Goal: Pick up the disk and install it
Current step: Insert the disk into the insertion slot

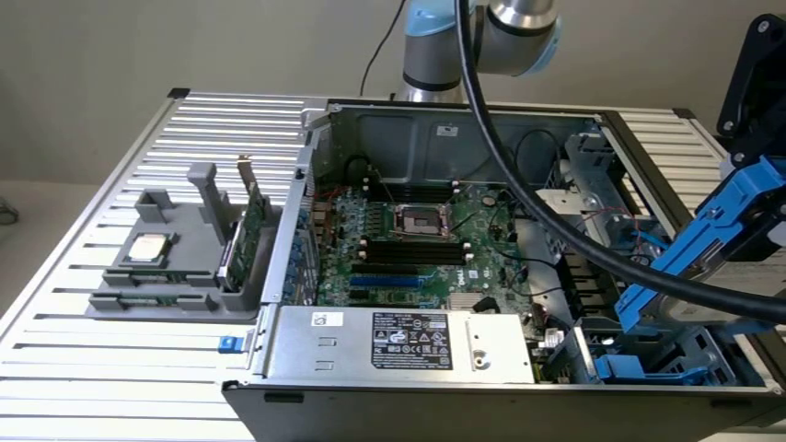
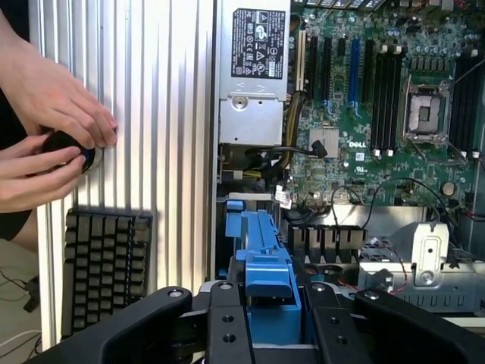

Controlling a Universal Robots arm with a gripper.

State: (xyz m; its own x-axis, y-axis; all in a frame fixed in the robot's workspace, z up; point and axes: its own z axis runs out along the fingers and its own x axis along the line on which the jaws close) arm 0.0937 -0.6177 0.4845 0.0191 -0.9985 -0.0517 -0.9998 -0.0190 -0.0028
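Note:
The disk (image 1: 712,244) hangs tilted above the open computer case's right side in the exterior view, its blue carrier frame wrapped around a silver-grey body. My gripper (image 1: 749,184) is shut on it from above. Seen from the wrist, the blue carrier (image 2: 265,265) sits clamped between my black fingers (image 2: 227,318), over the case's drive area. A drive bay (image 1: 639,368) with blue parts lies below the disk at the case's front right corner.
The open case (image 1: 430,129) holds a motherboard (image 1: 418,249) and a power supply (image 1: 406,345). A thick black cable (image 1: 553,203) crosses it. A grey holder (image 1: 160,276) on the exterior view's left carries a processor chip (image 1: 147,247) and a green card (image 1: 252,230). A person's hands (image 2: 53,98) and a keyboard (image 2: 106,265) are beside the case.

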